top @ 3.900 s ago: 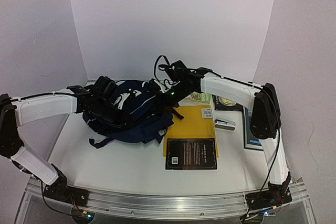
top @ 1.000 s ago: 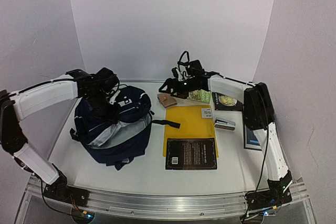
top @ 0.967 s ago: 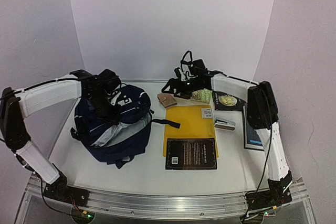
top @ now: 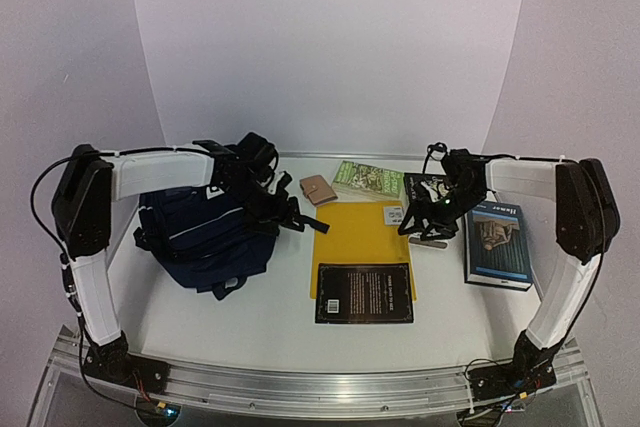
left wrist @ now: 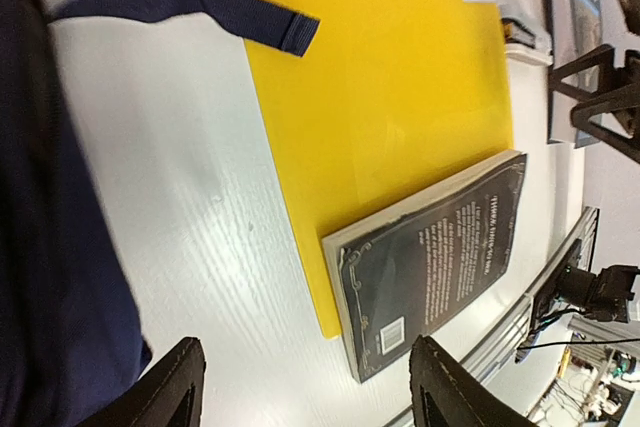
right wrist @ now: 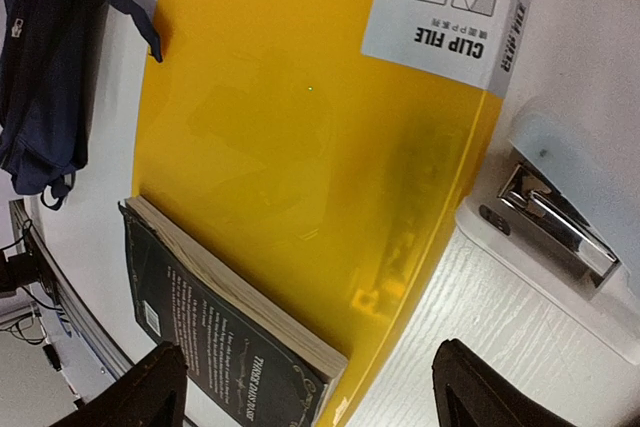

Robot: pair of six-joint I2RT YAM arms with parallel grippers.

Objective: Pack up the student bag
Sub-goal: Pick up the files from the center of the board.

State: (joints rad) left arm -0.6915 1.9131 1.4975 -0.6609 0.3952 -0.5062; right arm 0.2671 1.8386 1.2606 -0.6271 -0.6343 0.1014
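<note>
The student bag, a navy-blue backpack, lies at the left of the table, and its edge fills the left side of the left wrist view. One loose strap lies across the table onto the yellow clip file. My left gripper hangs just right of the bag. It is open with nothing between its fingers, above bare table and the corner of a black book. My right gripper is open over the file's right edge, beside a stapler.
The black book lies on the near end of the yellow file. A brown wallet, a green book and a dark book sit at the back. A blue book lies at the right.
My left gripper has let go of the bag's top, opened and moved right off it. My right arm has swung from the back middle to the stapler. The bag has slumped lower.
</note>
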